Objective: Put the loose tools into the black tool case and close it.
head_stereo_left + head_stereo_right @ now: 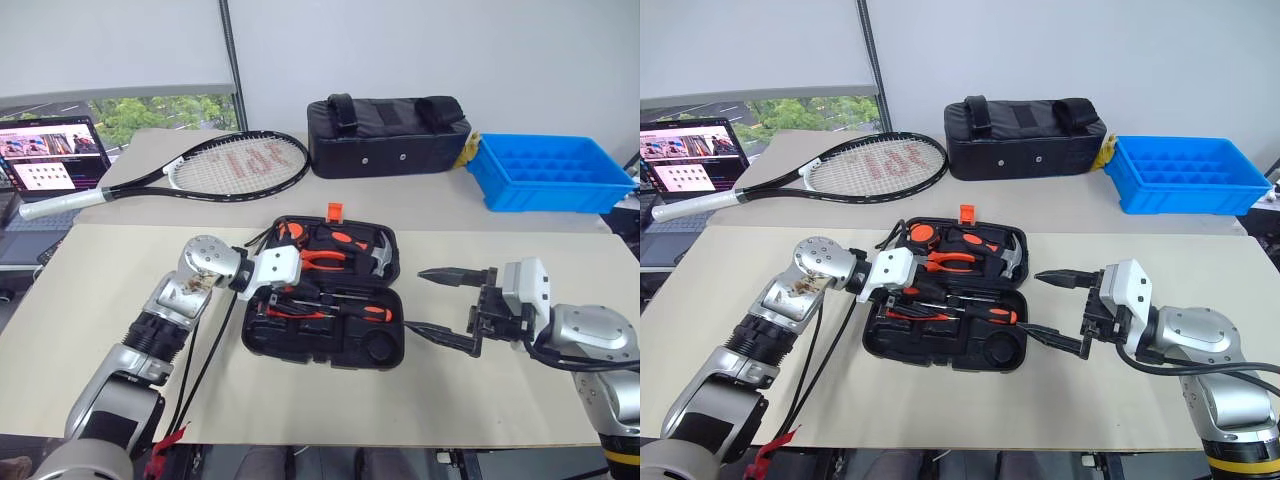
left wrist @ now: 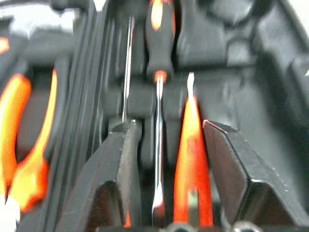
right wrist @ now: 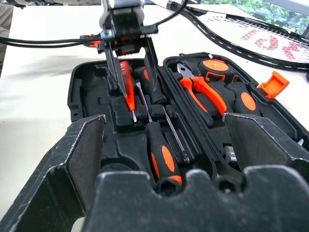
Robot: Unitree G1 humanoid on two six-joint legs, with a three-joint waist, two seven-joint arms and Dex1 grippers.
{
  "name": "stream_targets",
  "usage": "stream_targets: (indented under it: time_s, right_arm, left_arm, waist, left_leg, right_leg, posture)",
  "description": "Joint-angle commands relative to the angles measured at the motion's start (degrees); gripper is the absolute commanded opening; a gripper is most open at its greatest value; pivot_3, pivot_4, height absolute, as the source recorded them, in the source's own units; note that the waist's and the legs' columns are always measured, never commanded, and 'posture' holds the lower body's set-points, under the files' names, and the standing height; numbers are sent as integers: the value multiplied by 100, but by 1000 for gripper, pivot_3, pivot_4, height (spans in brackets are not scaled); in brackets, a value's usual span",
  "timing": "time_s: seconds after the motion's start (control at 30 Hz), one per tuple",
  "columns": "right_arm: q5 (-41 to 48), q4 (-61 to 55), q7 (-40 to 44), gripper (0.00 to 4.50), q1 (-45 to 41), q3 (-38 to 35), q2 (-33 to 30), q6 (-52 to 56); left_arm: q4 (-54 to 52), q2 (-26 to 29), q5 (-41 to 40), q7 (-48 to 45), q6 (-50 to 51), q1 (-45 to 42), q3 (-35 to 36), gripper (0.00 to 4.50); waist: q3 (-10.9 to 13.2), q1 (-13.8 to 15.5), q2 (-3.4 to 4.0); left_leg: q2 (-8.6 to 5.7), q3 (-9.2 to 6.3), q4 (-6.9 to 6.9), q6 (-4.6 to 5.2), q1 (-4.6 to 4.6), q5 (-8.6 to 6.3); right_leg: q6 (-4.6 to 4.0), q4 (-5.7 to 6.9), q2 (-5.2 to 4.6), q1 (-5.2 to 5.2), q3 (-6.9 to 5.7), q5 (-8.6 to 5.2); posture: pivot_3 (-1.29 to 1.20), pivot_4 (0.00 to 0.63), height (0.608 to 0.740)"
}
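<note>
The flat black moulded plastic tool case (image 1: 325,295) lies open on the beige table top (image 1: 100,290), near the middle, its lid half on the far side with an orange latch (image 1: 335,211) standing up at the far edge. The far half holds orange-handled pliers (image 1: 322,259), a hammer head (image 1: 379,258) and other orange-and-black pieces. The near half holds an orange-and-black-handled screwdriver (image 3: 163,162) seated in its recess, with a bare thin metal shaft (image 3: 175,135) lying alongside.

The left gripper (image 3: 131,67) reaches in from the left over the left end of the near half, pointing down and rightwards. Its two black fingers (image 2: 120,164) stand slightly apart, and the slim red screwdriver (image 2: 191,154) lies between them (whether the pads actually press on it cannot be told). The red screwdriver's tip points along the near half, beside the seated screwdriver's shaft.

The right gripper (image 1: 442,308) hangs just right of the case, above the table, with its jaws spread wide and nothing between them.

On the far table behind lie a black-framed tennis racket (image 1: 215,165) at the left, a black fabric bag with handles (image 1: 385,135) in the middle and a blue plastic bin (image 1: 550,172) at the right. An open laptop (image 1: 50,155) stands at the far left.
</note>
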Motion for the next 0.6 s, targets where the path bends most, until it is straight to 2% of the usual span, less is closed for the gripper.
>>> stream_targets:
  time_s: [0.03,0.1,0.3,0.6]
  right_arm:
    - [-13,-30,-8,4500,-41,-58,25,-195]
    - [-25,6,3,4500,-60,-37,30,-224]
    - [-47,37,-3,4500,-182,73,52,-214]
    - [-21,-55,-77,4500,-257,71,4,-89]
  left_arm:
    - [-547,187,-632,-71,595,137,419,926]
    - [-621,272,-733,-20,750,198,521,81]
    - [-352,251,-373,209,440,326,275,32]
    - [800,-405,130,346,-260,259,-213,32]
  waist:
    - [0,-5,0]
    - [0,5,0]
    - [0,39,0]
    - [0,45,1]
  left_leg:
    - [1,0,0,0,1,0]
    - [0,0,0,0,1,0]
    - [-2,1,1,0,3,0]
    - [-2,1,2,0,0,0]
  right_leg:
    - [0,1,0,0,0,0]
    - [0,1,-1,1,-1,0]
    - [0,1,-1,3,-1,0]
    - [0,1,0,2,-2,0]
  posture:
    - [0,150,729]
    - [0,150,729]
    - [0,150,729]
    - [0,150,729]
